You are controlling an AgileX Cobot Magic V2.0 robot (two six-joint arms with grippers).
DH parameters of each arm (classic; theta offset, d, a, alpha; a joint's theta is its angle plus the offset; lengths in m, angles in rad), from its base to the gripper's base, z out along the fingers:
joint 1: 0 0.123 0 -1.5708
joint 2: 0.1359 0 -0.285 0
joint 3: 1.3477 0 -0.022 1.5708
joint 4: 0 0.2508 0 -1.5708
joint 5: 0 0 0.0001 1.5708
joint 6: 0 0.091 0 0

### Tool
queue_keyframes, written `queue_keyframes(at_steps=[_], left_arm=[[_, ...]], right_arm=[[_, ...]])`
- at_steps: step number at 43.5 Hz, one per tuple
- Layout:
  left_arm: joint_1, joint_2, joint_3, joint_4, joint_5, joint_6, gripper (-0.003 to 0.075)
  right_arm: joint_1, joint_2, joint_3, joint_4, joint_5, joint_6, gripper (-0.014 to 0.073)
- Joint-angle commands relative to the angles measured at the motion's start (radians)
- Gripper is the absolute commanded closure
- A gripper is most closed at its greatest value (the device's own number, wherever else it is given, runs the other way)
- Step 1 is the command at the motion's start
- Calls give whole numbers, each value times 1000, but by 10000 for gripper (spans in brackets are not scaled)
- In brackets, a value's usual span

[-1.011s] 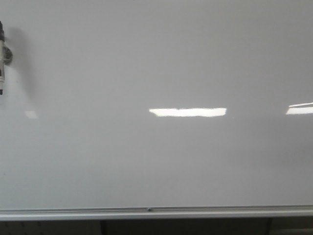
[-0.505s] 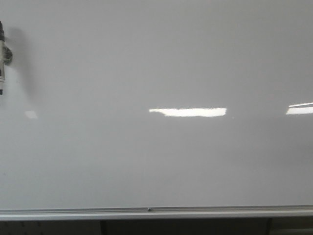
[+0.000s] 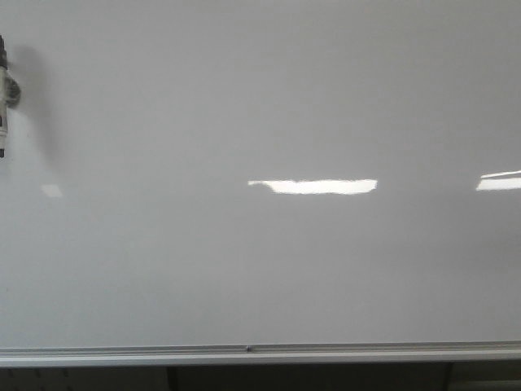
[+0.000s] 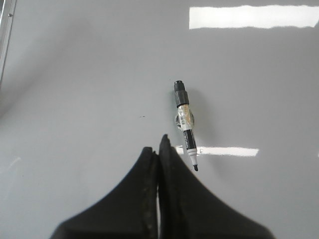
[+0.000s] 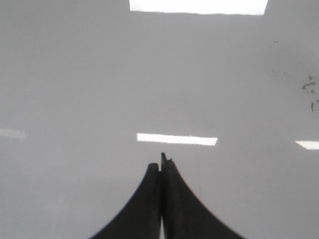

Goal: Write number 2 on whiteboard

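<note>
whiteboard: 1; tray rail: 1; marker: 1; left gripper: 1; right gripper: 1

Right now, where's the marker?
The marker sits on the whiteboard at the far left edge of the front view, upper part, tip down. In the left wrist view it lies just beyond the shut left gripper, untouched.

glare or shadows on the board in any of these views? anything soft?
Front view: bright ceiling-light streaks glare off the whiteboard; the marker at the left edge casts a soft shadow. Left wrist view: glare bars too, marker sharp, left gripper dark, shut. Right wrist view: similar glare, faint smudges, right gripper slightly blurred, shut.
</note>
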Motion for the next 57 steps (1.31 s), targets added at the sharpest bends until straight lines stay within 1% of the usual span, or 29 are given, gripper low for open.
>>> queue_keyframes(at_steps=[1, 8, 13, 20, 25, 32, 37, 48, 53, 57], left_arm=[[-5, -27, 22, 5, -102, -1, 741], [-5, -24, -80, 5, -97, -1, 741], [-5, -16, -191, 5, -33, -1, 741], [-5, 60, -398, 5, 126, -1, 741], [-5, 139, -534, 5, 234, -1, 741], [-5, 262, -695, 5, 416, -1, 741], [-5, 336, -738, 5, 494, -1, 741], [-5, 441, -719, -2, 554, -1, 741], [-5, 475, -713, -6, 595, -1, 741], [-5, 497, -701, -6, 590, -1, 741]], right_arm=[[1, -19, -29, 42, -81, -4, 660], [1, -16, -145, 51, -7, -5, 660], [1, 9, -247, 29, 53, -10, 660], [1, 114, -409, -39, 136, -12, 660], [1, 210, -517, -43, 192, -12, 660], [1, 339, -642, -43, 329, -12, 660], [1, 424, -670, -43, 390, -12, 660], [1, 550, -670, -43, 508, -12, 660], [1, 598, -670, -43, 523, -12, 660], [1, 632, -670, -43, 529, -12, 660]])
